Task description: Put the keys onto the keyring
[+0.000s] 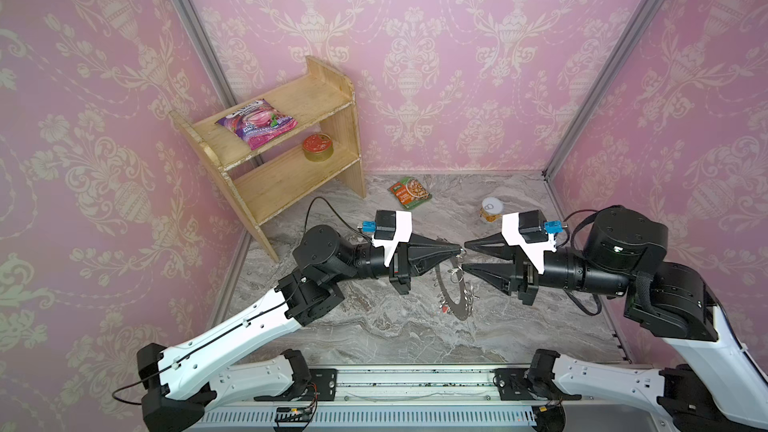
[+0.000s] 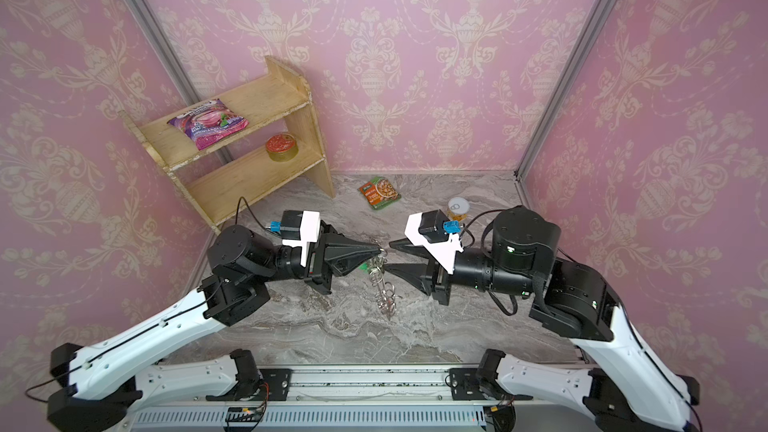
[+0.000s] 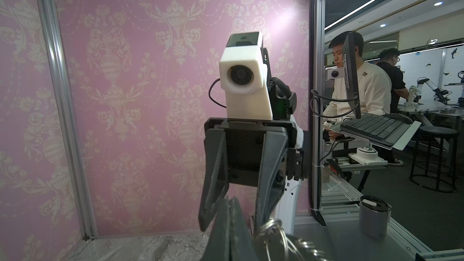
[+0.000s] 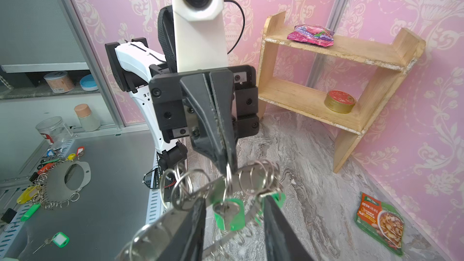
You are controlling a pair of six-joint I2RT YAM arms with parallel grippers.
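The keyring (image 1: 455,299) is a flat grey plate rimmed with wire loops, and it hangs on edge above the marble floor in both top views. My left gripper (image 1: 458,248) is shut on its upper rim, pinching at a wire loop (image 4: 229,171). A green-tagged key (image 4: 229,212) dangles from the loops, and a red piece (image 1: 445,308) shows low on the plate. My right gripper (image 1: 464,257) faces the left one with its jaws apart, just short of the plate's rim. Its fingertips (image 4: 200,204) point at the plate, and the green key hangs beyond it.
A wooden shelf (image 1: 291,168) stands at the back left with a purple packet (image 1: 257,122) and a red-lidded tin (image 1: 318,146). A green-orange food packet (image 1: 409,193) and a small can (image 1: 491,209) sit on the floor behind the grippers. Outside the cell lie another ring plate with keys (image 4: 57,184) and a loose green-tagged key (image 4: 60,239).
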